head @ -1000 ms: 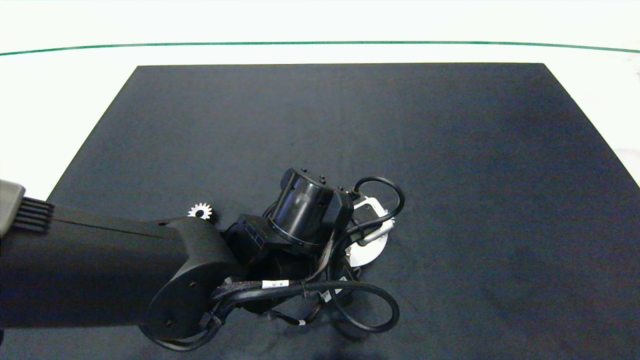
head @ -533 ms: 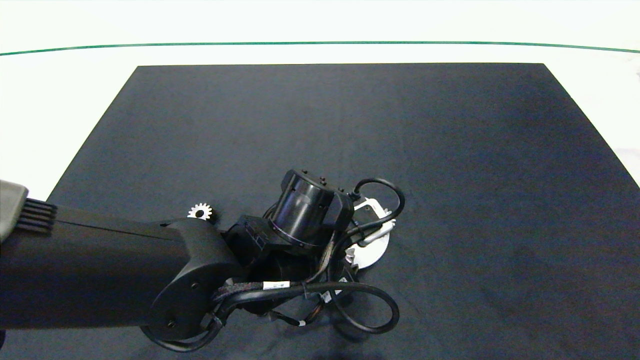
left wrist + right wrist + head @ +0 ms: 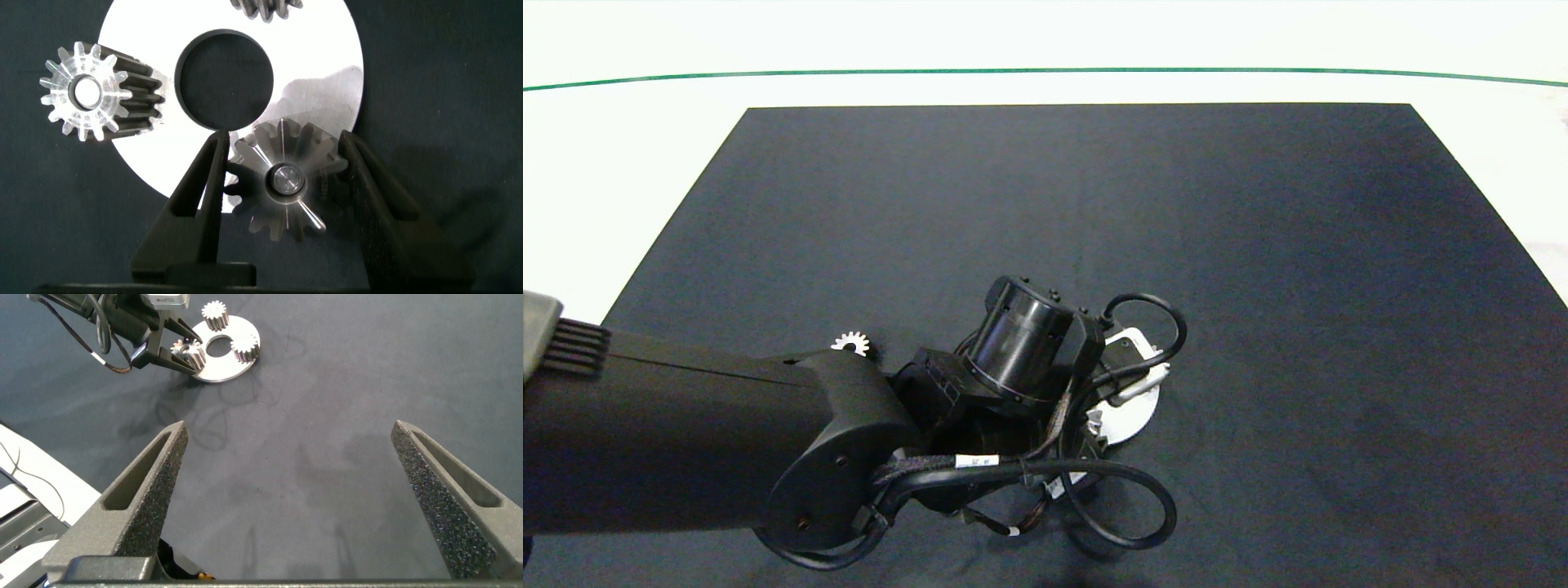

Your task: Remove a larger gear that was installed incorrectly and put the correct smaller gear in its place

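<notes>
My left gripper (image 3: 285,145) is shut on the larger gear (image 3: 282,181), one finger against each side of it. The gear sits over the edge of a silver disc (image 3: 327,57) with a round centre hole, and a shiny pin shows at the gear's middle. In the head view the left arm covers most of the disc (image 3: 1135,404); only some of this gear's teeth (image 3: 1094,425) peek out. The smaller gear (image 3: 852,343) lies loose on the black mat, just beyond the left forearm. My right gripper (image 3: 298,490) is open above bare mat, far from the disc (image 3: 225,369).
Two other small gears stand at the disc, one beside its rim (image 3: 86,91) and one at the far side (image 3: 265,6). The black mat (image 3: 1258,245) lies on a white table; loose cables (image 3: 1127,506) hang from the left wrist.
The left wrist has shifted slightly, and the gripped gear's teeth have come into view beside it at the disc's edge. The forearm now covers a little more of the loose small gear.
</notes>
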Action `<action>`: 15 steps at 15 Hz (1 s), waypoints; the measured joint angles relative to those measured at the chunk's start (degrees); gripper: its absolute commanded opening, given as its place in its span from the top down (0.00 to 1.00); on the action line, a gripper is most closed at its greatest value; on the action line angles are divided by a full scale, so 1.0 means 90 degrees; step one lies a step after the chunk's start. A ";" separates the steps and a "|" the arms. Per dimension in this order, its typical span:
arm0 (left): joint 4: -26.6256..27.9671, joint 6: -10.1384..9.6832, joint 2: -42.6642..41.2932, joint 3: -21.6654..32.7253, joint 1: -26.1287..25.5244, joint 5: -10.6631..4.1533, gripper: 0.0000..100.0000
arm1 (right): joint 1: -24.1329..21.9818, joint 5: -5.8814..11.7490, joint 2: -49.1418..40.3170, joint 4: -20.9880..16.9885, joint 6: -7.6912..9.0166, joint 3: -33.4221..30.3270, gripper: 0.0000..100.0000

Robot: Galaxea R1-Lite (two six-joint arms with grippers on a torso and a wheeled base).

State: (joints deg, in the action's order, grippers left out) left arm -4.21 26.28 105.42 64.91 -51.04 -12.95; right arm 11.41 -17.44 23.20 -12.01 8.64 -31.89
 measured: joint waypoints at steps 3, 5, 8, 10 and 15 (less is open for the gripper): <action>0.0034 0.0001 0.0022 0.0098 -0.0007 -0.0003 0.72 | 0.0000 0.0000 -0.0009 0.0003 0.0000 0.0000 0.00; 0.0186 0.0000 0.0026 0.0180 -0.0012 -0.0003 0.72 | 0.0000 0.0000 -0.0012 0.0003 -0.0003 0.0000 0.00; 0.0352 -0.0008 0.0012 0.0306 0.0003 -0.0003 0.72 | 0.0000 0.0000 -0.0015 0.0005 0.0000 -0.0015 0.00; 0.0462 -0.0015 -0.0037 0.0377 -0.0007 -0.0007 0.72 | 0.0000 0.0000 -0.0015 0.0005 -0.0003 -0.0024 0.00; 0.0922 -0.0130 -0.0282 0.0530 -0.0194 -0.0009 0.72 | -0.0009 0.0000 -0.0009 0.0012 0.0004 -0.0039 0.00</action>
State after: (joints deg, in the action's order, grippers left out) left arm 4.10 25.11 102.89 69.68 -52.79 -13.03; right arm 11.33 -17.44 23.11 -11.90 8.68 -32.24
